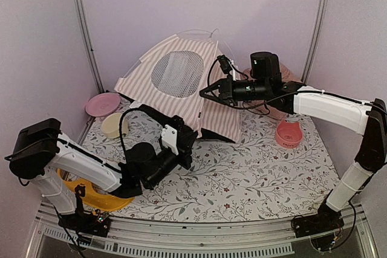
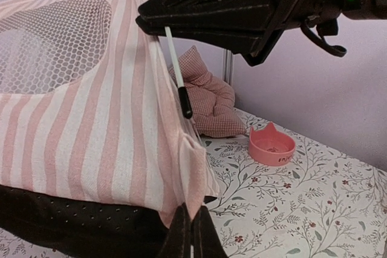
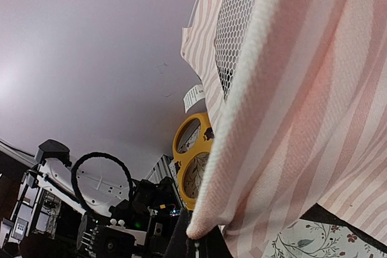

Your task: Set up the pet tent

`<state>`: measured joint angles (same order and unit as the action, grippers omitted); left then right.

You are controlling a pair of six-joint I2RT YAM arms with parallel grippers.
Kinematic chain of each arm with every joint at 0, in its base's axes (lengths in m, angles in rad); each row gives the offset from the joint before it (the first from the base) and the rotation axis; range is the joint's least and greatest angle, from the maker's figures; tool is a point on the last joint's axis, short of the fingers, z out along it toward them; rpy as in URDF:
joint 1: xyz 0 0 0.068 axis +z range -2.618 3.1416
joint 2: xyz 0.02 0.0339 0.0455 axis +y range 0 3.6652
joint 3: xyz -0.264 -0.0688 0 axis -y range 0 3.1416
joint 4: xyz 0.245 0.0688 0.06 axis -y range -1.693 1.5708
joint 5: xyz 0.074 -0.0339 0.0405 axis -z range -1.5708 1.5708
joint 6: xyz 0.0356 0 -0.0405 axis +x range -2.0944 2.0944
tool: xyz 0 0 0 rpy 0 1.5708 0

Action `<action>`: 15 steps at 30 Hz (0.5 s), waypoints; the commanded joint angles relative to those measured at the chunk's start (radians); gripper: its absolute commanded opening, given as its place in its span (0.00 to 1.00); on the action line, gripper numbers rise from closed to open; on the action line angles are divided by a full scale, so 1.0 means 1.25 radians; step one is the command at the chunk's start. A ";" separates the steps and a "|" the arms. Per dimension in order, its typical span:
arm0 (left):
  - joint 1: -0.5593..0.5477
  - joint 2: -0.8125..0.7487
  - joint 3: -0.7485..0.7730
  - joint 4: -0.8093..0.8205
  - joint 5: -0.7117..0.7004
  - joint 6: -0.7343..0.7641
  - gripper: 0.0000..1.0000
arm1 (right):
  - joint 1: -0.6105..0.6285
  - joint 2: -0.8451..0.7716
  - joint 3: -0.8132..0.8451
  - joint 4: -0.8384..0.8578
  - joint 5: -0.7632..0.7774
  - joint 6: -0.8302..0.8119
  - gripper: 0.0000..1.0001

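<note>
From overhead, the fingertips of the left gripper (image 1: pixel 183 139) are lost behind its own black wrist, and the near right foot of the tent sits in shadow under the right arm. The right wrist camera is about half filled with striped cloth. Its own fingers show only as a dark sliver at the bottom edge and are hard to make out. A pink checked cushion (image 2: pixel 211 98) is partly hidden behind the tent.

The pet tent (image 1: pixel 181 89) stands at the far middle of the floral table cover (image 1: pixel 254 173), with its round mesh window facing the arms. The left gripper is clenched on the tent's near lower corner, the fabric pinched between its 2 closed fingers (image 2: pixel 181 237). The right gripper (image 2: pixel 151 21) is higher up on the tent's right sloping edge, clamped tight where a thin white pole (image 2: pixel 174 58) with a black tip comes out below it.

A pink cat-eared bowl (image 1: pixel 289 133) sits to the right of the tent. A pink plate (image 1: pixel 101 104) and a cream dish (image 1: pixel 113 125) sit to its left, and a yellow tray (image 1: pixel 97 199) lies at the near left.
</note>
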<state>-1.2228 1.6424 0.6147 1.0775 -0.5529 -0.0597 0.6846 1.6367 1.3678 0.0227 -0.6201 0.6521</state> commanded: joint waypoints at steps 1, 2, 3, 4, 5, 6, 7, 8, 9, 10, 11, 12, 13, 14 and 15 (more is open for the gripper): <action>-0.075 0.042 -0.056 -0.199 0.081 0.007 0.00 | -0.105 -0.032 0.091 0.292 0.165 -0.005 0.00; -0.075 0.041 -0.056 -0.199 0.079 0.007 0.00 | -0.105 -0.031 0.085 0.293 0.165 -0.004 0.00; -0.074 0.042 -0.057 -0.199 0.078 0.007 0.00 | -0.106 -0.031 0.078 0.294 0.166 -0.004 0.00; -0.075 0.040 -0.057 -0.199 0.077 0.006 0.00 | -0.106 -0.031 0.072 0.295 0.167 -0.005 0.00; -0.075 0.040 -0.058 -0.198 0.076 0.005 0.00 | -0.106 -0.032 0.065 0.293 0.168 -0.006 0.00; -0.075 0.039 -0.058 -0.198 0.075 0.004 0.00 | -0.106 -0.033 0.058 0.294 0.170 -0.010 0.00; -0.075 0.038 -0.060 -0.197 0.075 0.004 0.00 | -0.106 -0.033 0.052 0.292 0.173 -0.012 0.00; -0.074 0.038 -0.060 -0.197 0.074 0.004 0.00 | -0.105 -0.034 0.047 0.290 0.176 -0.015 0.00; -0.075 0.038 -0.061 -0.197 0.074 0.004 0.00 | -0.104 -0.034 0.044 0.288 0.178 -0.020 0.00; -0.074 0.039 -0.059 -0.197 0.074 0.004 0.00 | -0.104 -0.034 0.040 0.286 0.180 -0.023 0.00; -0.075 0.040 -0.059 -0.197 0.074 0.004 0.00 | -0.101 -0.033 0.038 0.282 0.185 -0.027 0.00; -0.075 0.040 -0.058 -0.196 0.074 0.004 0.00 | -0.097 -0.032 0.038 0.278 0.191 -0.032 0.00; -0.074 0.041 -0.057 -0.197 0.074 0.004 0.00 | -0.092 -0.032 0.038 0.271 0.196 -0.042 0.00; -0.075 0.042 -0.057 -0.197 0.074 0.004 0.00 | -0.088 -0.031 0.037 0.265 0.202 -0.048 0.00; -0.074 0.041 -0.057 -0.197 0.072 0.004 0.00 | -0.083 -0.031 0.037 0.257 0.210 -0.059 0.00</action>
<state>-1.2278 1.6444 0.6132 1.0687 -0.5541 -0.0597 0.6796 1.6379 1.3598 0.0212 -0.6296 0.6621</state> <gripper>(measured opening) 0.010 0.027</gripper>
